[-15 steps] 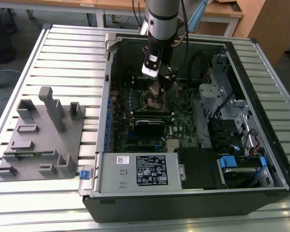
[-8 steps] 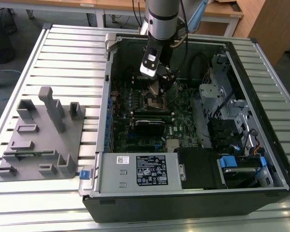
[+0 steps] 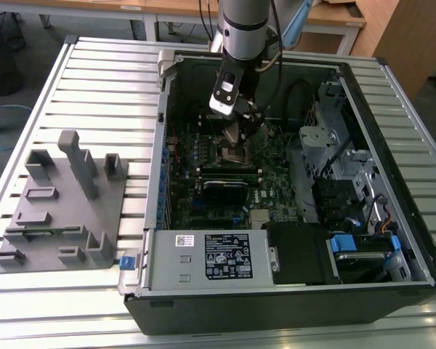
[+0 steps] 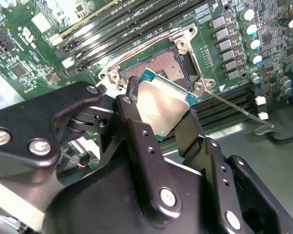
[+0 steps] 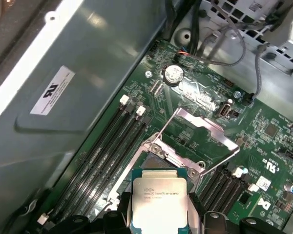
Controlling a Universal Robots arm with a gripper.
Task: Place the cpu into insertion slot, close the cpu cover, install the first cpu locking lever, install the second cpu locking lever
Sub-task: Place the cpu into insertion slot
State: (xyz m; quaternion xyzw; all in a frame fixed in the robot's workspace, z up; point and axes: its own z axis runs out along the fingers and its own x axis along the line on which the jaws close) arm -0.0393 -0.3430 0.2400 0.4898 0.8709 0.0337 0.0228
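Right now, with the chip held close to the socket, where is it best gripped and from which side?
By two opposite thin edges, from above, as the gripper holds the chip now. It is a flat square plate, so pinching the edges leaves its underside free to settle into the open socket.

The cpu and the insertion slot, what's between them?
Nothing. In the second wrist view the cpu, held by the gripper, hangs tilted over the open insertion slot.

Lab, slatted alu bench (image 3: 102,80), open PC (image 3: 276,311)
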